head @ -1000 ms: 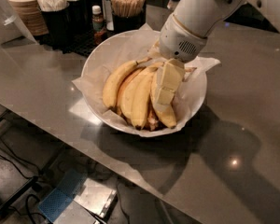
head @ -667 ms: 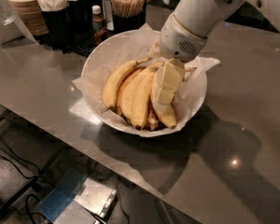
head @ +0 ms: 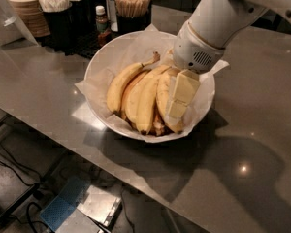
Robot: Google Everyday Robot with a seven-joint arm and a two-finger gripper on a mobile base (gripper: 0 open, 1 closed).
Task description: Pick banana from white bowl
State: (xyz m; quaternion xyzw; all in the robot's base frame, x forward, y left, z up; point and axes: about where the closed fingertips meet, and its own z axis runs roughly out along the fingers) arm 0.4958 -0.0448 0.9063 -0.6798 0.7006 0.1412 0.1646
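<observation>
The white bowl (head: 103, 57), lined with crinkled white paper, stands on the grey counter and holds several bananas side by side. My gripper (head: 180, 97) reaches down from the upper right into the bowl's right side. It hovers open over the plump yellow banana (head: 162, 97) at the right end of the row. That banana's stem is hidden behind the gripper's white wrist (head: 200, 52). A slimmer banana with an upturned stem (head: 119, 86) lies at the left end, with more bananas (head: 145, 101) between the two.
Behind the bowl stand a dark cup of wooden stirrers (head: 132, 4), a small bottle (head: 102, 21), a dark holder of white packets (head: 58, 11) and stacked paper cups (head: 26, 8). The counter's front edge (head: 111, 166) runs diagonally. Below it are cables and a flat device (head: 82, 208) on the floor.
</observation>
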